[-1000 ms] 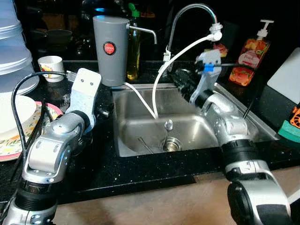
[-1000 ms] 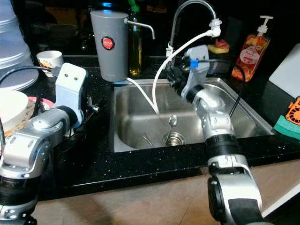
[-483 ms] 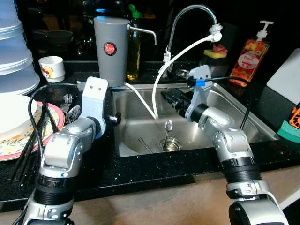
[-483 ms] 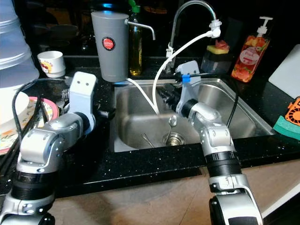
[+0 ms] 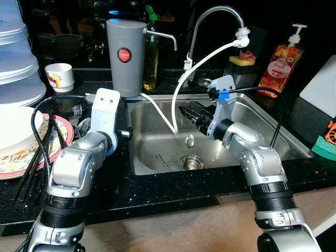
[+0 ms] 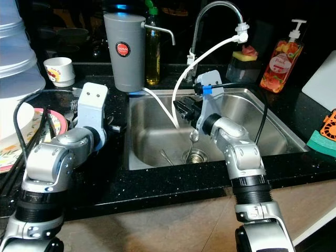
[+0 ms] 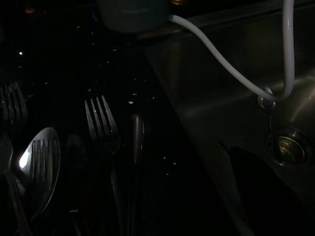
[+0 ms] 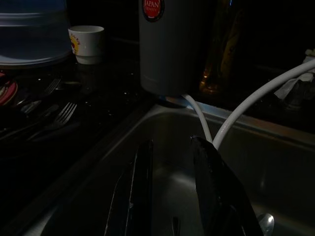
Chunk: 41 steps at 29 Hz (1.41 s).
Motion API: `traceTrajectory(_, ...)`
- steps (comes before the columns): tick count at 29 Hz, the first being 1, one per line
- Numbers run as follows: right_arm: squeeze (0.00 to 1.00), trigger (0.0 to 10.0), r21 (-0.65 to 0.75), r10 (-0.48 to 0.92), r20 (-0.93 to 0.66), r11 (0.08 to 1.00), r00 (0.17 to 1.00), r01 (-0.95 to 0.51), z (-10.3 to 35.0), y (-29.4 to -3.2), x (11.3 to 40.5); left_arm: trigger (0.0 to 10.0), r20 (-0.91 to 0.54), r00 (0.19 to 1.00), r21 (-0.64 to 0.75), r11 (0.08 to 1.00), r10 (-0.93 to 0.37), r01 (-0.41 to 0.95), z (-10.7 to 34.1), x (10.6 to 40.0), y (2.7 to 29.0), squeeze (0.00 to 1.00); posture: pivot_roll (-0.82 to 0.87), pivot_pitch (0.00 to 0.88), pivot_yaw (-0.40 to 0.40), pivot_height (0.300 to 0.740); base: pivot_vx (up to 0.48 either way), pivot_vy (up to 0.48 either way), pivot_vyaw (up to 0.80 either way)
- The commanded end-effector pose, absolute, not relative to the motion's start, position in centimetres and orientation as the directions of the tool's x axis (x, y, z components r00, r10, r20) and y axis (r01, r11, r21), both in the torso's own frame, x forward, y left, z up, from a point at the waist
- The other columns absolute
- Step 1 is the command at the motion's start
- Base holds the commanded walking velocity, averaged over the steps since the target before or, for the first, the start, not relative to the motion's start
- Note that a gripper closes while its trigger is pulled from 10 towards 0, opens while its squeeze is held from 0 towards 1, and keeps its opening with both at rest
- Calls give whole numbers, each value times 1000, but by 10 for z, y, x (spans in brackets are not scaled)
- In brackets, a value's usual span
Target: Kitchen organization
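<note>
While poised over the steel sink (image 5: 262, 131), right gripper (image 5: 190, 113) noted with fingers parted, grasping nothing; gap between the two black fingers (image 8: 140, 196) plain in the right wrist view. Spoon (image 5: 188, 143) logged standing in the basin by the drain (image 5: 191, 161), at about 6 o'clock below the gripper, apart from it. White hoses (image 5: 181, 89) seen running from faucet (image 5: 215, 13) and grey dispenser (image 5: 125, 50) down into the basin. Left gripper (image 5: 122, 134) held at the sink's 9 o'clock edge over the black counter (image 5: 157, 191); finger state could not be told. Forks (image 7: 101, 125) and a spoon lying on the counter recorded in the left wrist view. Plates (image 5: 16, 142) at far 9 o'clock, soap bottle (image 5: 283, 58) at 2 o'clock.
</note>
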State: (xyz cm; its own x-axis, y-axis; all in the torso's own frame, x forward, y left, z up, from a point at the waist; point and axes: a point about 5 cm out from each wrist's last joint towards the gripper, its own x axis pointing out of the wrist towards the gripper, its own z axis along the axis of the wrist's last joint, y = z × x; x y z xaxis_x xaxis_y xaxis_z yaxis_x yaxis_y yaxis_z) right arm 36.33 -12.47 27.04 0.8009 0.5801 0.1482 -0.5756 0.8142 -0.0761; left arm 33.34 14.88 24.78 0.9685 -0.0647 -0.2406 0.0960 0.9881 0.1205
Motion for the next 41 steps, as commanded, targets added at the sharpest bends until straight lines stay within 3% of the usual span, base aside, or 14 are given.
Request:
traceTrajectory(1, 0, 10000, -71, 586, 129, 810, 800, -582, 267, -123, 361, 10000, -252, 967, 131, 988, -40, 76, 247, 335, 152, 0, -34, 5, -58, 740, 0, 0, 0)
traceTrajectory(18, 0, 10000, -72, 605, 114, 796, 788, -600, 267, -119, 359, 10000, -305, 951, 150, 989, 53, -7, 234, 332, 167, 0, -36, 12, -67, 740, 0, 0, 0)
traceTrajectory(29, 0, 10000, -120, 687, 51, 724, 724, -679, 261, -109, 350, 10000, -377, 926, 72, 996, -21, 52, 224, 329, 160, 0, -36, 13, -65, 740, 0, 0, 0)
traceTrajectory(35, 0, 10000, -158, 820, -33, 560, 571, -813, 250, -100, 332, 10000, -386, 922, 100, 993, -19, 63, 223, 330, 160, 0, -36, 14, -64, 740, 0, 0, 0)
traceTrajectory(37, 0, 10000, -134, 889, -47, 446, 456, -885, 248, -97, 320, 10000, -390, 920, 109, 992, -22, 69, 222, 329, 161, 0, -36, 15, -64, 740, 0, 0, 0)
traceTrajectory(41, 0, 10000, -123, 929, -59, 357, 365, -926, 246, -96, 309, 10000, -396, 918, 110, 991, -20, 69, 222, 329, 162, 0, -34, 15, -63, 740, 0, 0, 0)
